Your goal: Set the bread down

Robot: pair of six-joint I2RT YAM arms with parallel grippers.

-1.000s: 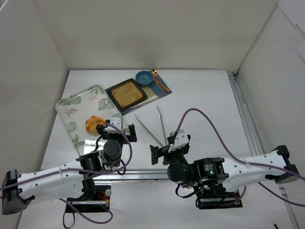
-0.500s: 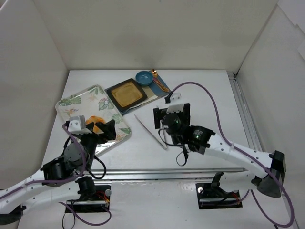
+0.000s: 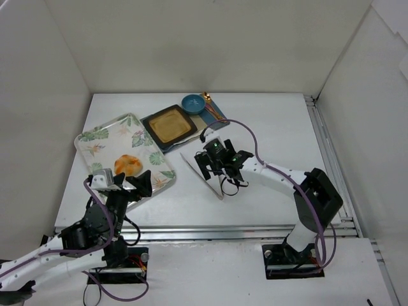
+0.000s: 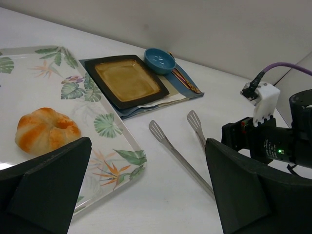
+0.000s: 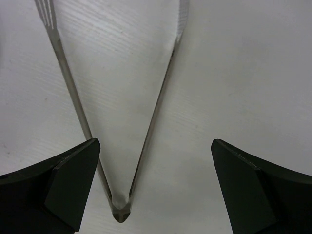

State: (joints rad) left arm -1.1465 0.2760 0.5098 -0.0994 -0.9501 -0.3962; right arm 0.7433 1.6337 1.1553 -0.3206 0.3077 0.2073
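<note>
**Bread lying on the floral tray, both grippers hanging open**

The overhead camera is taking in the whole tabletop (image 3: 274, 121). A rectangular tray (image 3: 89, 137) printed with leaves and flowers is lying along the left edge, and the bread (image 3: 127, 164) is sitting on its near half. The left wrist camera is showing what the overhead one is blurring: the bun's lumpy, lobed crust, golden-orange with paler crowns, and the tray's glossy surface. The right wrist camera is seeing neither. It is filling with metal tongs (image 5: 156, 112), two thin arms meeting in a V at the hinge, lying on the matt white top.

The left gripper (image 3: 131, 186) is hovering at the tray's near right corner, jaws spread wide with nothing between them. The bread is lying just beyond it, clear of both fingers, nearer the finger on the left of the wrist view. The right gripper (image 3: 220, 162) is hanging over the tongs at the middle of the tabletop, well apart from the bread. Its jaws are likewise wide and empty, with the hinge lying between the fingers; whether anything is touching cannot be told.

Toward the far edge, a square plate (image 4: 126, 80) with a dark rim and tan centre is resting on a blue cloth (image 4: 187, 93), with a small round blue bowl (image 4: 160, 59) at its far right corner.
</note>
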